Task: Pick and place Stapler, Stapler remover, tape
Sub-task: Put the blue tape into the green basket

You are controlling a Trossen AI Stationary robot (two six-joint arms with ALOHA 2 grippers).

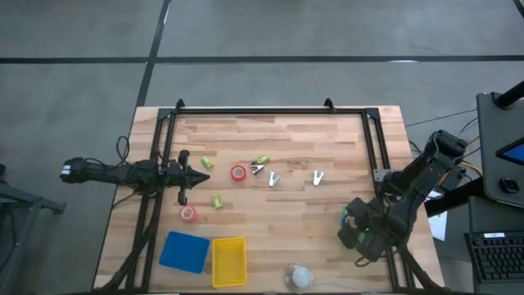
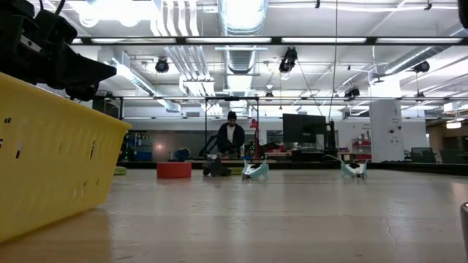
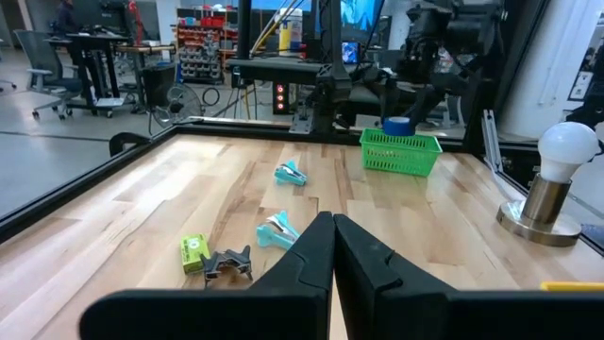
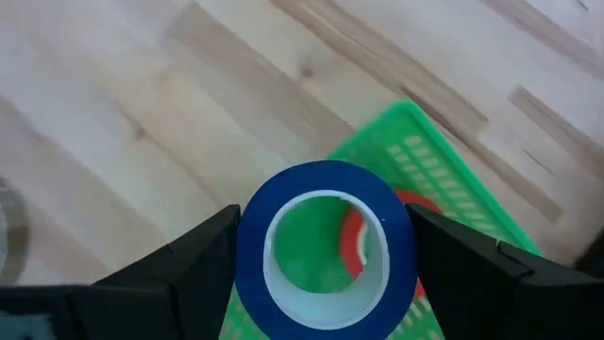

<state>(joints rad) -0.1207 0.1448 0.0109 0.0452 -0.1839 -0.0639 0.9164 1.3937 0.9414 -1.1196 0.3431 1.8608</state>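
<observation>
Lighting's pretty even, all from the ceiling strip lights [image 2: 241, 40] glowing in the low view, a bit blown out up top. The wooden table [image 1: 286, 221] looks bright from above with only soft, faint shadows. Down low, the yellow basket [image 2: 51, 161] sits huge and soft-focus. The blue tape roll [image 4: 326, 247] looks slightly blurry up close.

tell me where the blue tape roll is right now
The blue tape roll is held between the right gripper's fingers at the table's right edge, directly above the green basket, which already holds a red roll.
</observation>
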